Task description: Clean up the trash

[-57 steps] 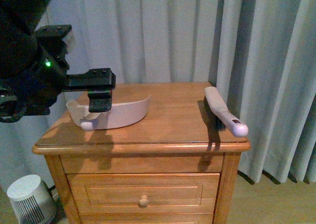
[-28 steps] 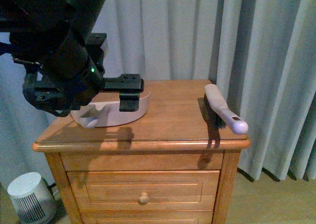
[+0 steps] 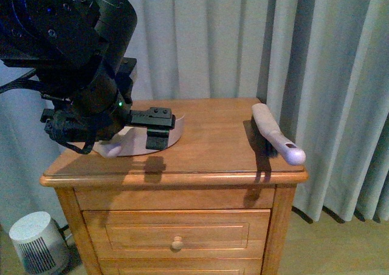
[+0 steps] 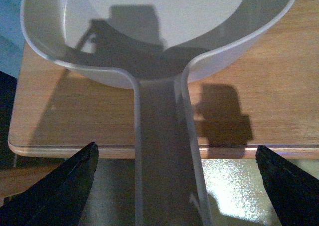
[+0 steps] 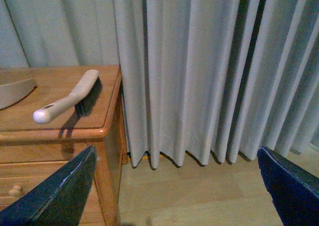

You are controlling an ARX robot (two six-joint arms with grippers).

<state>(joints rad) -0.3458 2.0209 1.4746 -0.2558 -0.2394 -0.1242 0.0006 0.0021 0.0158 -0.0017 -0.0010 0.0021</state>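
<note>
You see a pale, shallow dustpan point(image 4: 149, 26) lying flat at 9 o'clock on the nightstand point(image 3: 213, 147), its handle jutting past the front edge. At 3 o'clock the pale-handled brush point(image 3: 273, 132) rests on its dark bristles, tip toward 5 o'clock. The trash shows in no view.

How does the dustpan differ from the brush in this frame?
The dustpan is a wide curved scoop; the brush is a narrow stick with dark bristles. The dustpan lies at the left of the nightstand, the brush at its right. The open left end effector straddles the dustpan's handle; no end effector is at the brush. Both are pale and rest on the nightstand's top.
</note>
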